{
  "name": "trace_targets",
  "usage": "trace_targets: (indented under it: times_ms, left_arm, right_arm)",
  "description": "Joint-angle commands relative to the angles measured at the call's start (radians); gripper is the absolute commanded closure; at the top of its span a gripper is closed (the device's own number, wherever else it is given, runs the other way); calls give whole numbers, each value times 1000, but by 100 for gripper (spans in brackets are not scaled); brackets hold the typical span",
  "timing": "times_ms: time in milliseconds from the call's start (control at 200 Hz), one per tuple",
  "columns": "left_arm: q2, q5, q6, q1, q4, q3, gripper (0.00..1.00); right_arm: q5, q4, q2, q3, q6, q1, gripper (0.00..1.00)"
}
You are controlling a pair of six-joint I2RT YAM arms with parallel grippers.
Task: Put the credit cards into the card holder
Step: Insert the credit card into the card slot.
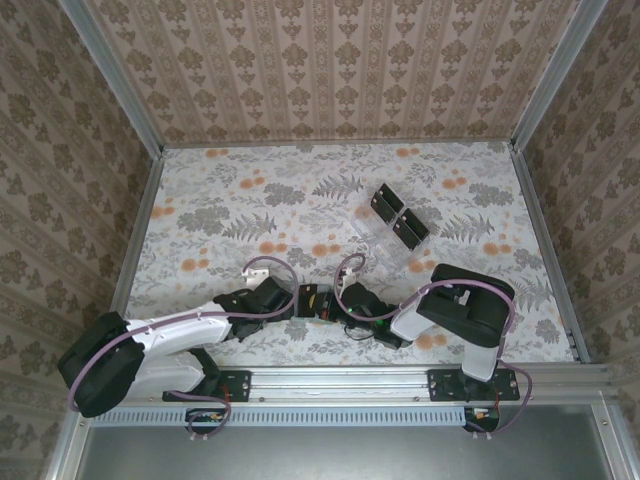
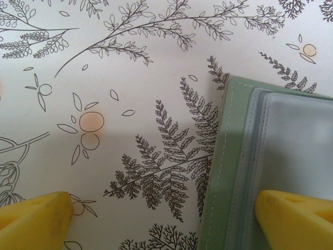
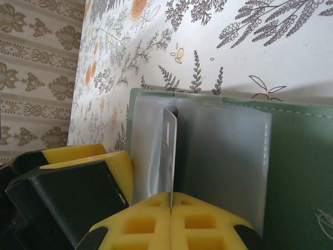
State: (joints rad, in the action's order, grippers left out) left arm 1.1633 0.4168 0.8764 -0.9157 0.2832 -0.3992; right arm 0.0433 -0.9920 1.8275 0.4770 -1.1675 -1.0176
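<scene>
R gripper (image 3: 170, 200) pinching card (image 3: 167, 151) edge-on btwn closed jaws, card standing over clear slots of wallet (image 3: 296, 156), L gripper (image 2: 164, 219) sitting w/ jaws wide apart, one finger (image 2: 294, 216) overlapping wallet edge

Sage-green card holder (image 3: 302, 156) lies open; one credit card (image 3: 168, 151) stands edge-on over it.

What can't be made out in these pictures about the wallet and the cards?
- Left wrist view: the card holder is cut off by the right and bottom edges, and a finger of the open left gripper covers part.
- Right wrist view: the credit card in the shut right gripper is edge-on, its face unseen.
- Top view: the cards in the clear tray are too small to count.
</scene>
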Motion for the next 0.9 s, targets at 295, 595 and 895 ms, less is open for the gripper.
trace_targets:
  times_ms: [295,595,895]
  left_arm:
    - [11,-1,8,-3,88,39,0]
    - [13,-1,10,-3,86,39,0]
    - [13,1,10,-3,88,38,0]
  right_arm:
    - [-59,18,61,17,-17,5,100]
    - [-33,-15,43,-26,-49,4,100]
    - [2,-5,18,-52,-72,-7,100]
